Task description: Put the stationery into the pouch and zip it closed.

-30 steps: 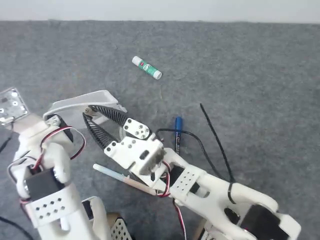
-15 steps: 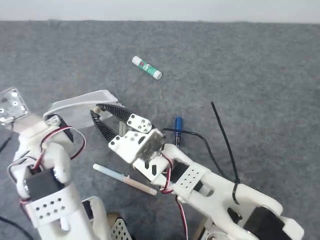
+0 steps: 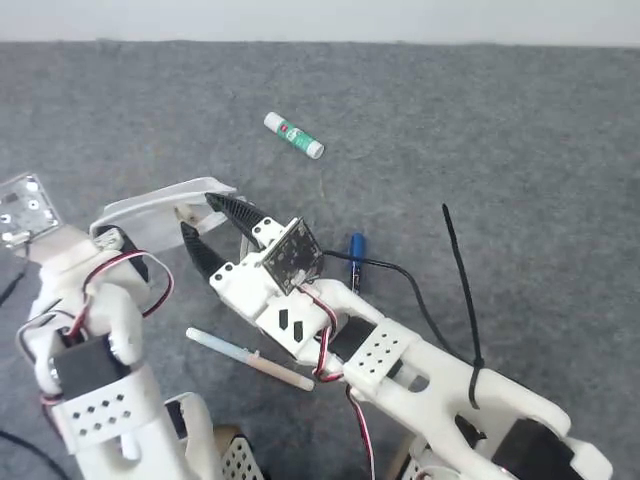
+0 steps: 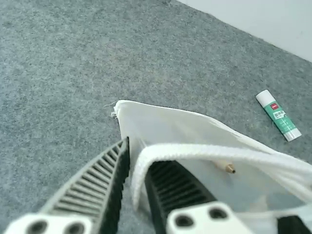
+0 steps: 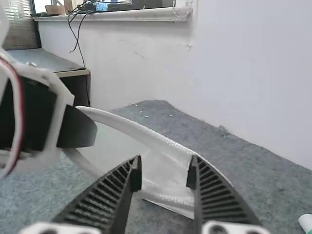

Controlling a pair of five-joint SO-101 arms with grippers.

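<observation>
At pouch point(image 3: 150, 208) mouth, left gripper point(image 4: 135, 155) pinching its rim, right gripper point(image 3: 208, 222) spread open, glue stick point(image 3: 293, 135) well apart

One white fabric pouch point(image 3: 160, 205). Four stationery items: one green-labelled white glue stick point(image 3: 293, 135), well apart from the pouch; one blue pen point(image 3: 356, 250) and one pale tan-tipped pen point(image 3: 250, 358), near it; one pale brass-tipped item, inside it. Two black ribbed grippers at the pouch: left gripper point(image 4: 134, 156), right gripper point(image 3: 198, 213).

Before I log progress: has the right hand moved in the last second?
Yes. The right hand moved away from the pale pen, toward the glue stick.
</observation>
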